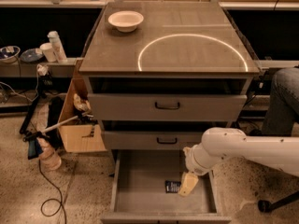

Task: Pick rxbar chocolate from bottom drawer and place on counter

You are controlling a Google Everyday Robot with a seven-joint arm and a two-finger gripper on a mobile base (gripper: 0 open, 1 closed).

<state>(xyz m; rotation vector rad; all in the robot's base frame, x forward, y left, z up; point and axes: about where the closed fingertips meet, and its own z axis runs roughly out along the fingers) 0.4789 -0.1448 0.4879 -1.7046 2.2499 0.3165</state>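
The rxbar chocolate (171,186) lies flat on the floor of the open bottom drawer (140,192), right of its middle. The hand (188,185) hangs low in the drawer at the bar's right end as seen and hides that end. The bar's long axis probably runs across the drawer. The hand is spread, not pinching. The worktop (187,24) is well above.

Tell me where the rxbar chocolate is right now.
In the camera view the rxbar chocolate lies flat on the floor of the open bottom drawer, right of centre, with the gripper down at its right edge.
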